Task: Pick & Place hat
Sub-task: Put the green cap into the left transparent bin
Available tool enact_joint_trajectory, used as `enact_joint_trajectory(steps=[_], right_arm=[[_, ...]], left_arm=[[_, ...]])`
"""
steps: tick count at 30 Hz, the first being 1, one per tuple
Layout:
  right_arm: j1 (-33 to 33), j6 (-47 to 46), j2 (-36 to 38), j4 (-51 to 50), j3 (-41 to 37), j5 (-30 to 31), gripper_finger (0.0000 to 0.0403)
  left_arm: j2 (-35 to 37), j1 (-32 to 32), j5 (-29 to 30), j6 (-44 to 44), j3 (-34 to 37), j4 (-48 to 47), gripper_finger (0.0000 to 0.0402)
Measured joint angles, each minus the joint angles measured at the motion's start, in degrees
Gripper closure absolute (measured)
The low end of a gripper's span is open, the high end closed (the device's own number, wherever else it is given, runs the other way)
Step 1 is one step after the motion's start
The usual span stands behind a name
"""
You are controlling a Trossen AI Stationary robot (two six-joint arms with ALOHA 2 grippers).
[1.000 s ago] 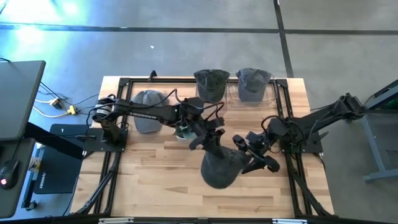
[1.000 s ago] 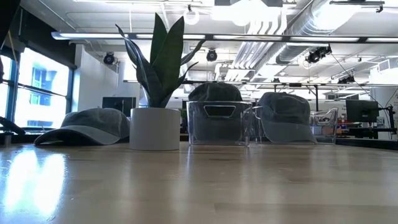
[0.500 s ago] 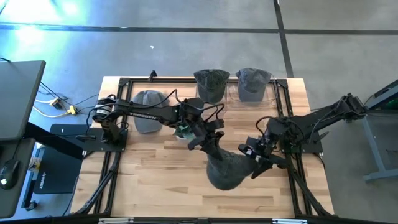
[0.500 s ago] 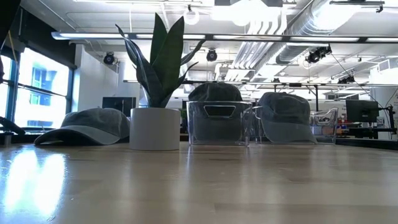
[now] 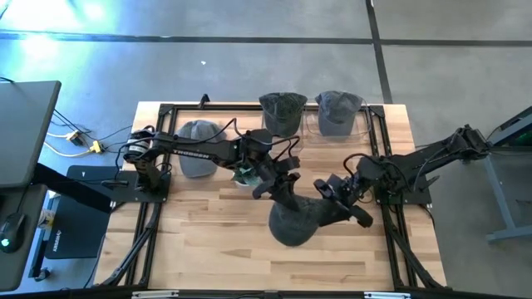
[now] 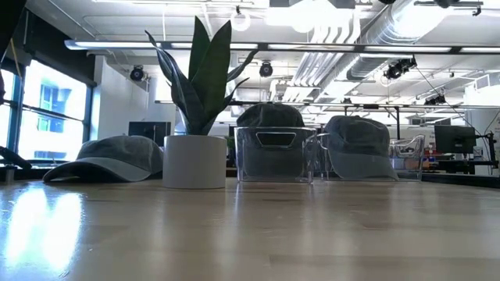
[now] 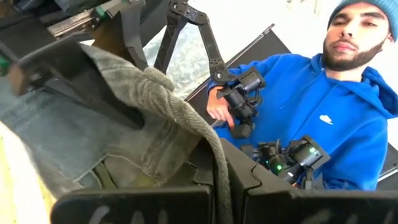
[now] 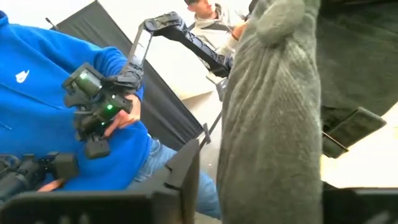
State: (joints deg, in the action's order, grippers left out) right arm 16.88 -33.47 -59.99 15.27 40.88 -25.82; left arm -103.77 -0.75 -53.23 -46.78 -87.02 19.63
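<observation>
A dark grey hat (image 5: 291,223) hangs in the air over the middle of the table, held between both arms. It is above what the low view sees. My left gripper (image 5: 281,188) reaches in from the table's left and is shut on the hat's upper part. My right gripper (image 5: 331,203) comes from the table's right and has closed on the hat's right side; in the right wrist view, grey fabric (image 8: 273,118) fills the gap between its fingers. Another grey hat (image 5: 198,146) lies flat on its brim at the back left. My left gripper pinches a thick stitched edge of the hat (image 7: 217,168) between its two fingers, reaching in about level from the table's left. The cloth bunches in folds beyond the fingers, and the hat hangs clear of the table. My right gripper has a bunched fold of the hat's right side (image 8: 261,168) between its two fingers, coming about level from the table's right. How many layers, I cannot tell. The hat stays clear of the table.
A plant in a white pot (image 5: 242,174) stands just behind my left gripper. Two clear bins (image 5: 283,115) (image 5: 337,113), each with a hat, stand at the far edge. A person in a blue hoodie (image 7: 323,106) sits beyond the table. Bare wood lies along the near edge.
My right gripper has turned a little and edged toward the hat's right side. The hanging hat swung slightly back, and now looks more gathered. My left gripper kept its hold.
</observation>
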Motion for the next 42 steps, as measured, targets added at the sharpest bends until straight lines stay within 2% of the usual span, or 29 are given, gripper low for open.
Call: enact_joint_trajectory(steps=[5, 9, 13, 17, 22, 28, 34, 42], right_arm=[[0.03, 0.42, 0.20, 0.94, 0.00, -0.11, 0.0390], [0.04, 0.93, 1.64, 2.20, 0.00, 0.11, 0.0384], [0.02, 2.59, 3.63, 2.06, 0.00, 0.98, 0.0398], [0.02, 1.96, 5.21, 1.91, 0.00, 1.74, 0.0385], [0.02, 0.98, 6.32, 0.68, 0.00, 1.90, 0.0383], [0.14, 0.94, 6.56, 0.37, 0.00, 1.68, 0.0398], [1.23, 0.94, 6.43, 0.35, 0.00, 1.48, 0.0383], [2.03, 0.54, 6.40, -0.52, 0.00, 1.12, 0.0356]], left_arm=[[0.00, 0.00, 1.06, -0.01, 0.00, -0.01, 0.0384], [0.00, -0.33, 0.59, -0.22, 0.00, -0.13, 0.0325], [-0.75, -1.77, -2.65, -0.01, 0.00, -0.73, 0.0262], [-1.03, -3.15, -5.03, 2.98, 0.00, -2.85, 0.0237], [-0.97, -3.43, -6.58, 4.65, 0.02, -3.24, 0.0262], [0.28, -3.29, -8.57, 4.31, 0.00, -3.03, 0.0325], [0.17, -3.34, -7.72, 2.98, 0.02, -3.08, 0.0389], [0.17, -1.83, -6.25, 3.01, -0.08, -3.25, 0.0400]])
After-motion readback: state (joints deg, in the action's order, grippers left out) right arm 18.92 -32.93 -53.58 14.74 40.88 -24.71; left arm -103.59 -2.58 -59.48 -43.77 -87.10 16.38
